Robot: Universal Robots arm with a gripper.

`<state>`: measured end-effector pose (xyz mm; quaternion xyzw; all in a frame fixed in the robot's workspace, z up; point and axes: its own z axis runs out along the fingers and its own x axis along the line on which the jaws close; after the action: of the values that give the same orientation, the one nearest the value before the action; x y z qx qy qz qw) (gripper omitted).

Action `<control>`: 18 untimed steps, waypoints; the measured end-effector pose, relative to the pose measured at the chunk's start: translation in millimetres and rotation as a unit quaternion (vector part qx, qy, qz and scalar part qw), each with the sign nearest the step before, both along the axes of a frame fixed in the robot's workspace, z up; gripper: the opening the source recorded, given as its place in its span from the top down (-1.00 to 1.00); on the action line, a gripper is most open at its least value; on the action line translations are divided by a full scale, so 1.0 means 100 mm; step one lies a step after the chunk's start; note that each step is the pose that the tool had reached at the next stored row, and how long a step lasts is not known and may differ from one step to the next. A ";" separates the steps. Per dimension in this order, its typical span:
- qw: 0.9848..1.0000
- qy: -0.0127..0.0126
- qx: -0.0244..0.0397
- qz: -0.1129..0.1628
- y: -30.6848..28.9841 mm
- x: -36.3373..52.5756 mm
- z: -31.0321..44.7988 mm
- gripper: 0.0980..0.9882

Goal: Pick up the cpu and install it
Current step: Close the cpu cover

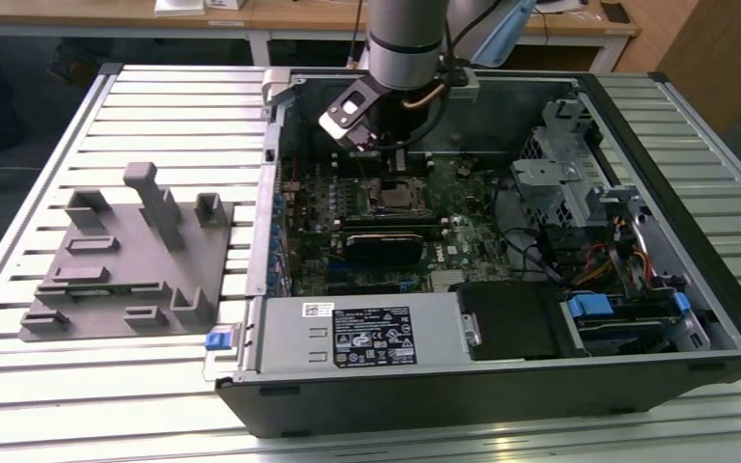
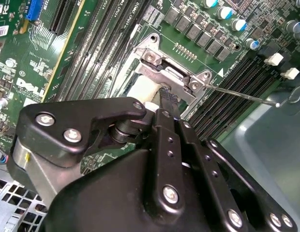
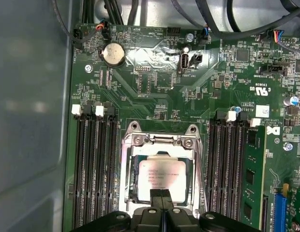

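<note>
In the exterior view, the grey robot arm hangs inside the open black computer case, right above the square metal-framed socket. In the first wrist view, the small silvery-grey square cpu lies flat in this socket. The black gripper, fingertips pressed together, stands at the cpu's edge, probably to seat it. In the second wrist view the tips stand at the socket too.
</note>
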<state>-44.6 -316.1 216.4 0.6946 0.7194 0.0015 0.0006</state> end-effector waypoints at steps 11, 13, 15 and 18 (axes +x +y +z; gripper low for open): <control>1.000 0.000 0.000 0.000 -0.001 -0.056 -0.011 0.98; 1.000 0.000 0.000 0.000 0.000 -0.069 -0.015 0.98; 1.000 0.000 0.000 0.000 0.000 -0.079 -0.018 0.98; 1.000 0.000 0.000 0.000 0.000 -0.091 -0.023 0.98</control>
<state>-53.7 -316.2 214.1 0.6946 0.7194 0.0015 0.0006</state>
